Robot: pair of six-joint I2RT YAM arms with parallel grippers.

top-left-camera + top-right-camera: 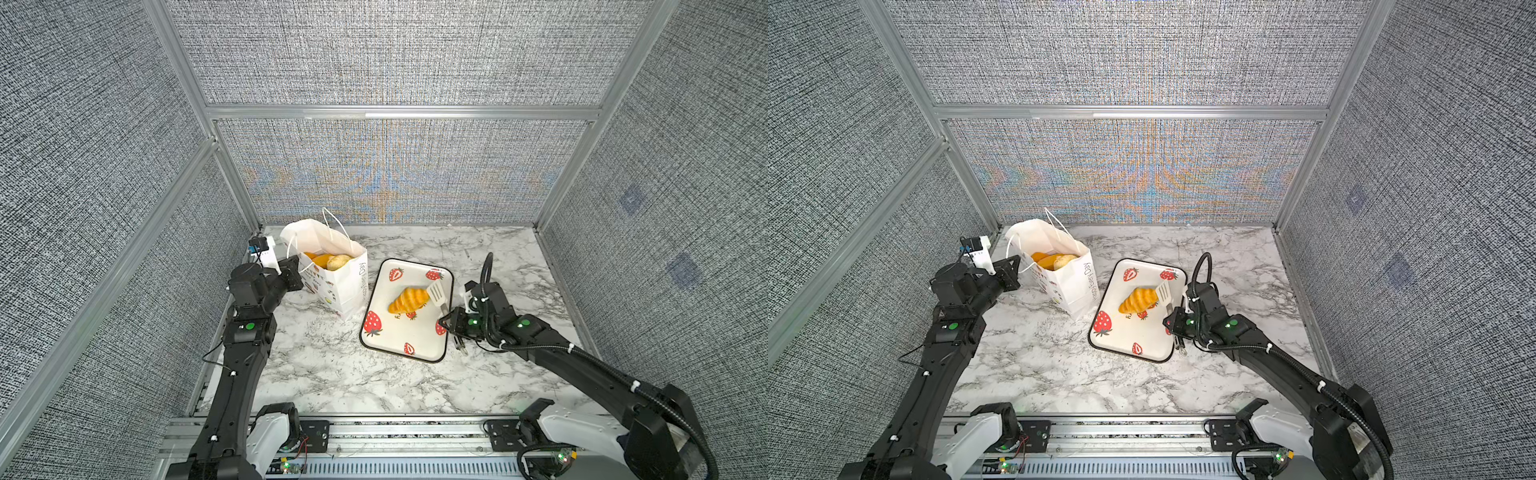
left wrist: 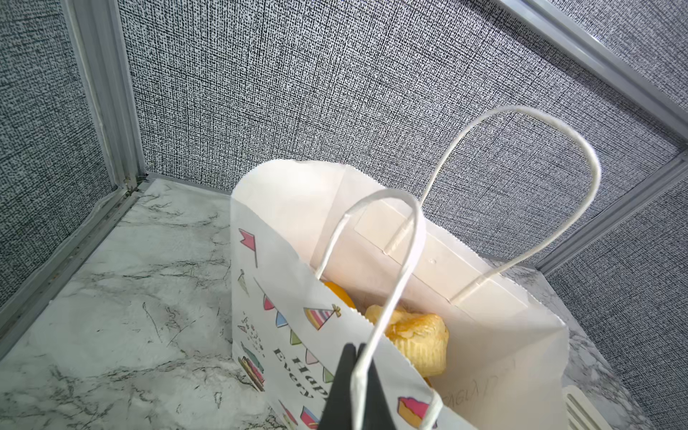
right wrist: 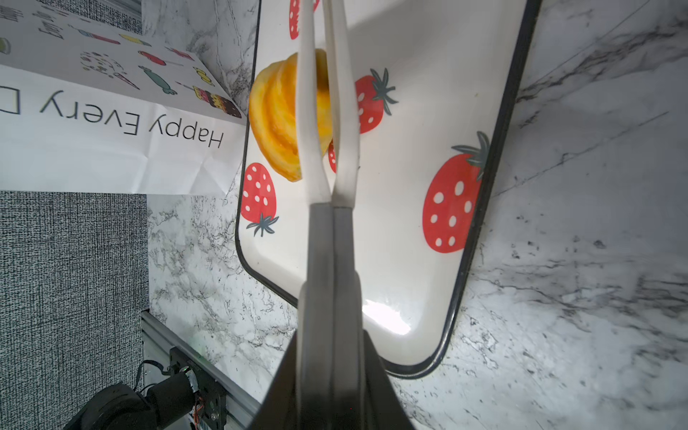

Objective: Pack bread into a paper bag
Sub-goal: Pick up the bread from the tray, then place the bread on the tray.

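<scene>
Standing in the far-left corner of the marble table [image 1: 332,374], the paper bag [image 1: 340,286] leaves open marble along the near edge. Bread [image 1: 328,261] shows inside; the left gripper [image 2: 358,376] pinches 1 cord handle [image 2: 387,260]. The tray [image 1: 419,345] lies just beside the bag's base, bearing 1 croissant [image 1: 408,300]. Over the tray's right rim, the right gripper [image 1: 451,322] squeezes tongs [image 1: 437,294], their tips against the croissant.
</scene>
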